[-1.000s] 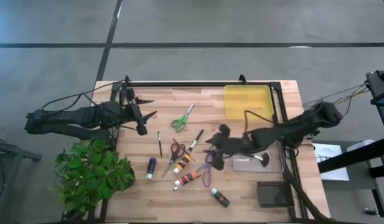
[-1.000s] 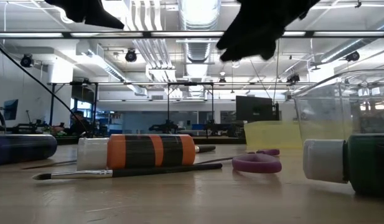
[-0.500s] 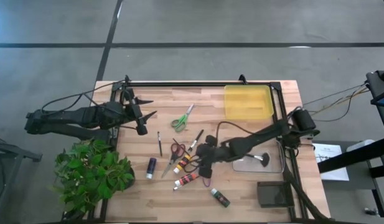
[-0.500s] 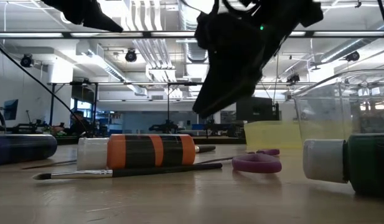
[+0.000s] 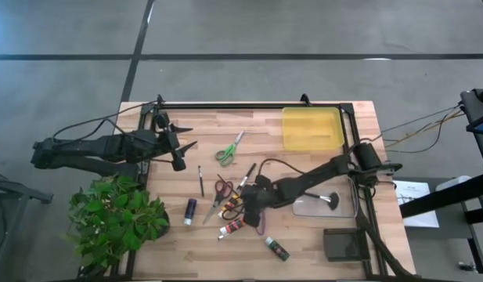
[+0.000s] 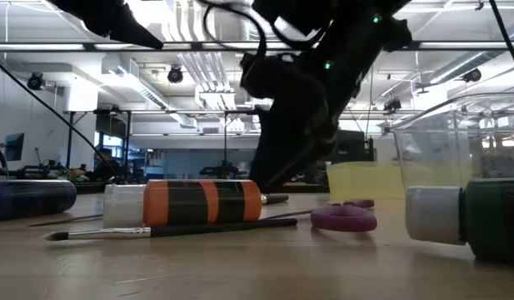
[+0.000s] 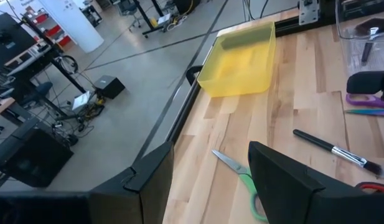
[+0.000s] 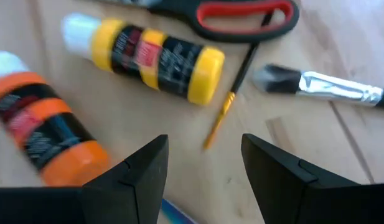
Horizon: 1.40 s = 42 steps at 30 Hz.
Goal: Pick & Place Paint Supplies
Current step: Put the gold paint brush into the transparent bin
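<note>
Now right jaws (image 8: 201, 168) gape wide, empty, above yellow tube (image 8: 148, 57)

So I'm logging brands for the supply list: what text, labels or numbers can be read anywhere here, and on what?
None can be read.
Yellow paint tube: red lettering on its black label, too blurred to read.
Orange paint tube: label print, blurred as well.
Green paint bottle: no legible text.
</note>
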Available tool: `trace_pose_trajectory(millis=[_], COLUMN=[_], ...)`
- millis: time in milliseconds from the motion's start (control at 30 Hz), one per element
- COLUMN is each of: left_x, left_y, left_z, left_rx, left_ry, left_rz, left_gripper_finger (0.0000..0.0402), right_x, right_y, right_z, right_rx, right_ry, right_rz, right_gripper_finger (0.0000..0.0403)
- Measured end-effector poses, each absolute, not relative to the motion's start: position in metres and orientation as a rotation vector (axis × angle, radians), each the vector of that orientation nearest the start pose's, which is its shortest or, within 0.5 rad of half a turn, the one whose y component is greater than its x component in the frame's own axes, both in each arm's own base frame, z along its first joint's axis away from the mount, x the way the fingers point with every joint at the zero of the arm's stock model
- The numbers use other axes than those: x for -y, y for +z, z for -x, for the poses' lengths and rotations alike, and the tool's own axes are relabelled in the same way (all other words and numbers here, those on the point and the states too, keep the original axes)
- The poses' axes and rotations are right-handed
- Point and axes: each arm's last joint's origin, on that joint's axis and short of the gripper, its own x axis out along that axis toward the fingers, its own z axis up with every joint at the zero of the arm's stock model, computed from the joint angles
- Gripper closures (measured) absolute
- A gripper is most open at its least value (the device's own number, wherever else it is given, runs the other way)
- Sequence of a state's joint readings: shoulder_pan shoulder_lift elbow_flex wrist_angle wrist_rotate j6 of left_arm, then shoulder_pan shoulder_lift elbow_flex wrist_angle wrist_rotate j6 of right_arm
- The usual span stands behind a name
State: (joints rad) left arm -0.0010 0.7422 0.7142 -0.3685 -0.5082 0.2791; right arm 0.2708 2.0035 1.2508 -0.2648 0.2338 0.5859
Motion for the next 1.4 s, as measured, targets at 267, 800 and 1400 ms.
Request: trace_pose_trajectory(millis=[267, 800, 1400], left_x=[-0.014, -0.014, -0.014], left_y=[0.299, 0.299, 0.299], left_z=[-0.158, -0.158, -0.158], left_rx=[-0.452, -0.451, -0.451], left_ry=[0.444, 0.444, 0.444], left_rz=[-0.35, -0.347, -0.348], left_gripper_finger=[0.0188, 0.0188, 0.0188], right_x=[-0.102, -0.093, -0.085], right_y=[0.127, 0.128, 0.124], right_z=[-0.402, -0.402, -0.402], right_rx=[-1.025, -1.043, -1.043], right_ry=[-0.279, -0.312, -0.309], right_rz=[-0.257, -0.294, -0.341], right_gripper_finger=[0.02, 0.02, 0.0388])
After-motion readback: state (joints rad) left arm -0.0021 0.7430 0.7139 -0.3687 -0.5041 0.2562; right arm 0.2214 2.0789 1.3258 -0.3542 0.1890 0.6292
